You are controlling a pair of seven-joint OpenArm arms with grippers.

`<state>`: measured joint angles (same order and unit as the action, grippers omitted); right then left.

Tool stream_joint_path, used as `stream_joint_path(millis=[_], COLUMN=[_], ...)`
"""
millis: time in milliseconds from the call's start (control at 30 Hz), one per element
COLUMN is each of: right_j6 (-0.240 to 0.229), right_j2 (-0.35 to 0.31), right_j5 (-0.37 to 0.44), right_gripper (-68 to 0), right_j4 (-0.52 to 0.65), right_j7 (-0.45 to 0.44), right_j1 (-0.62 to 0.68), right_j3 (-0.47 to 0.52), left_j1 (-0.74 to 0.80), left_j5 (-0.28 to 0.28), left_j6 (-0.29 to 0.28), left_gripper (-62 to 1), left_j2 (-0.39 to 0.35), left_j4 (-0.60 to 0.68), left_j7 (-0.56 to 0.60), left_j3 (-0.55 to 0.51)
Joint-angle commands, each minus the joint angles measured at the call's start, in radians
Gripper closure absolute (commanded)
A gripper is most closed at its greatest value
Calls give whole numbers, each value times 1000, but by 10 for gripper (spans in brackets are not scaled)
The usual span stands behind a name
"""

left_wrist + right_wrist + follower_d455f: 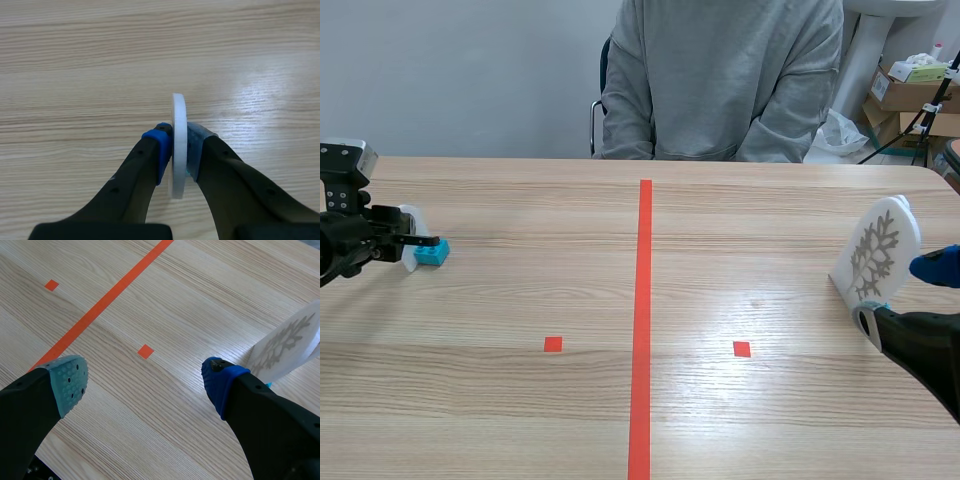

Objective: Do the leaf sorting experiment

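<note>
A white oval leaf plaque (877, 248) with a grey leaf pattern stands tilted near the table's right edge; beside my right gripper it shows as the leaf plaque (285, 347). My right gripper (905, 295) (142, 385) sits open just in front of it, nothing between its fingers. At the far left, a second white plaque (410, 222) stands edge-on on a small blue base (434, 252). My left gripper (412, 243) (178, 150) is shut on this plaque (179, 112), one pad pressed on each face. Its pattern is hidden.
An orange-red tape line (643, 330) runs down the table's middle, with a small tape square (552, 344) on one side and another square (741, 348) on the other. A person in a grey sweatshirt (720, 80) sits across the table. Cardboard boxes (910, 90) stand at the back right.
</note>
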<state>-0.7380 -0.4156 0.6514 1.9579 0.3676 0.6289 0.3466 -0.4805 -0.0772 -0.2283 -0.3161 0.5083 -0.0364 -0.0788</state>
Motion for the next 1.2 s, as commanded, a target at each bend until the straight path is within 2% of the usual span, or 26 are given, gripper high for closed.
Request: stream_joint_path(millis=[0,67,133,333,367,433,567,700,867,1033,1167], right_j6=[-8,-8,-8,-8,-8,-8,-8,-8,-8,-8,-8], right_j2=[-5,-5,-5,-5,-5,-5,-5,-5,-5,-5,-5], right_j5=[8,8,8,8,8,8,8,7,7,7,7], right_gripper=[-466,-466,-466,-466,-466,-466,-466,-466,-466,-466,-466], right_j4=[0,0,0,0,0,0,0,0,0,-2,-2], right_j7=[-14,-14,-14,-14,-14,-14,-14,-14,-13,-10,-10], right_j1=[-14,-14,-14,-14,-14,-14,-14,-14,-14,-14,-14], right_j3=[1,1,1,1,1,1,1,1,1,1,1], left_j1=[-3,1,1,1,1,1,24,129,345,611,808], left_j5=[-6,-6,-7,-8,-8,-8,-12,-54,-80,-101,-177], left_j6=[2,2,2,2,2,1,-29,-58,-59,-89,-118], left_gripper=[-33,-86,-171,-512,-555,-604,-618,-618,-617,-617,-617], left_j2=[-9,-9,-9,-9,-9,-9,-14,-34,-68,-91,-101], left_j4=[26,26,26,26,26,26,52,193,479,842,1067], left_j7=[11,16,18,26,32,39,47,38,12,-18,-42], left_j3=[-11,-11,-11,-11,-11,-11,-11,-11,-12,-12,-12])
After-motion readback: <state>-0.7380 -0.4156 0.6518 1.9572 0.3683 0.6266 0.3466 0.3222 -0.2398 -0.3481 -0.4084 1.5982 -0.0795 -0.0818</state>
